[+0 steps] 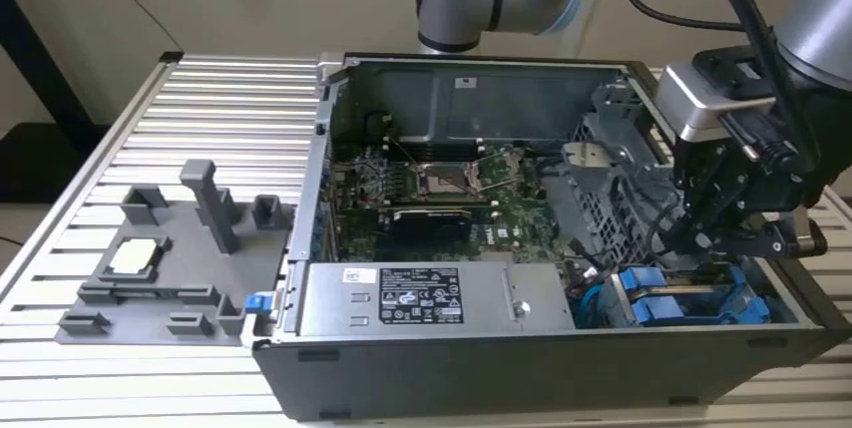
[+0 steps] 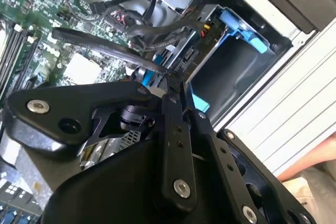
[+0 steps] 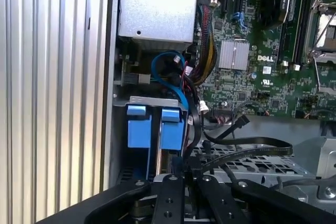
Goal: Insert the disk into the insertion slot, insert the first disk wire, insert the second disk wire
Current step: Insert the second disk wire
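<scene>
An open computer case (image 1: 533, 348) lies on a ribbed metal table (image 1: 226, 99). Inside it are a green circuit board (image 1: 440, 184) and a grey box with a white sticker (image 1: 419, 296). A grey plastic holder (image 1: 174, 258) sits beside the case, on the exterior view's left

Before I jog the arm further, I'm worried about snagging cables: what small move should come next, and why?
Probably a short, slow descent straight down, with no sideways travel. In the first wrist view the pincer hangs just over two blue carriers that already sit in the drive cage, and black cables loop right beside it. Drifting sideways looks likely to catch them.
</scene>
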`<state>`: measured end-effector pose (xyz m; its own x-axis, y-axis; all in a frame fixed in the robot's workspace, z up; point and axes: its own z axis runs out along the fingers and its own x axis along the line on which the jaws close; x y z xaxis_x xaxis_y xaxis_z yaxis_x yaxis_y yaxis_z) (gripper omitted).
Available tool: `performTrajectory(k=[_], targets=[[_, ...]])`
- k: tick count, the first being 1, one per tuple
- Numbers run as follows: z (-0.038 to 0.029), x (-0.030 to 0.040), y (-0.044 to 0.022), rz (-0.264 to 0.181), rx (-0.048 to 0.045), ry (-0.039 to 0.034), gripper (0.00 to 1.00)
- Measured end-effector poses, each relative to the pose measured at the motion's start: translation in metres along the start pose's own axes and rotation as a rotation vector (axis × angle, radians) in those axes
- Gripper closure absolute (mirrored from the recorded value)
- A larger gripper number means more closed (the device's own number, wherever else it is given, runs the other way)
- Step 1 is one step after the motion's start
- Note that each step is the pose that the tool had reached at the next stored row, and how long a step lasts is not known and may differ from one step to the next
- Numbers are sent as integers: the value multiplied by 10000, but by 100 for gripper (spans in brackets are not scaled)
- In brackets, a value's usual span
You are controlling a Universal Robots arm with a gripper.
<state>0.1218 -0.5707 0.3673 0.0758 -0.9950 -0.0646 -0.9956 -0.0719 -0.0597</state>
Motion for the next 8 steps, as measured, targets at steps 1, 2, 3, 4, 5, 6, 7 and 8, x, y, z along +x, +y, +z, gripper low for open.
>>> performTrajectory(k=[1, 2, 3, 4, 5, 6, 7, 8], targets=[[14, 6, -9, 6, -2, -2, 84], [31, 13, -13, 24, -2, 0, 84], [49, 18, -15, 56, 0, 3, 84], [77, 26, -16, 111, 4, 6, 84], [93, 31, -19, 140, 6, 9, 84], [114, 38, -26, 158, 7, 9, 84], [131, 47, -38, 163, 7, 10, 84], [144, 55, -52, 165, 7, 11, 84]])
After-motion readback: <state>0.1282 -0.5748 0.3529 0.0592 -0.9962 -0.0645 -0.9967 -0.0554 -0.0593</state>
